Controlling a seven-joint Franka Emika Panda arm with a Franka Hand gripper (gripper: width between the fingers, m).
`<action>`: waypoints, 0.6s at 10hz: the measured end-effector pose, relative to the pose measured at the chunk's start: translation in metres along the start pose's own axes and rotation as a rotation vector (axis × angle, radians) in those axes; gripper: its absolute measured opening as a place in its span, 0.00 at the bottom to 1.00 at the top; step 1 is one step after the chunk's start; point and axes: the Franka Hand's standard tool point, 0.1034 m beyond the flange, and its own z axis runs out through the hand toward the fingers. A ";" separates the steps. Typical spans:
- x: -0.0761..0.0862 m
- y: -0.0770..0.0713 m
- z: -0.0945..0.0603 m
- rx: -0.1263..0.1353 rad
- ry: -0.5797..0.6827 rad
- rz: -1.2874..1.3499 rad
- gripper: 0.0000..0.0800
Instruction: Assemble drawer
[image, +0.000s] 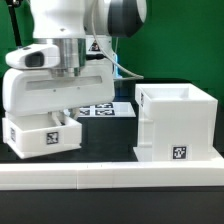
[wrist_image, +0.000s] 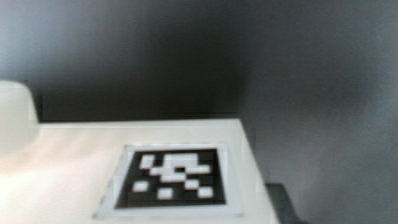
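White tray (image: 40, 135) at jaws (gap unclear), casing (image: 178, 120) apart

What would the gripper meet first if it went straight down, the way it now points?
Either the small tagged tray at the gripper or, if that is already held, the table top under it; the wrist view shows the tray's tagged white face close ahead. Whether they already touch is unclear.

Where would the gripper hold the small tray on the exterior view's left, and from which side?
Probably from above, pinching the small tray by one thin wall: it sits level on the table, boxy and straight-sided, with the gripper directly over it and the casing well clear.
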 end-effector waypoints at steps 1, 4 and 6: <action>0.005 -0.003 0.000 -0.002 0.000 -0.064 0.05; 0.007 -0.006 0.002 -0.007 -0.015 -0.318 0.05; 0.005 -0.004 0.003 -0.009 -0.023 -0.451 0.05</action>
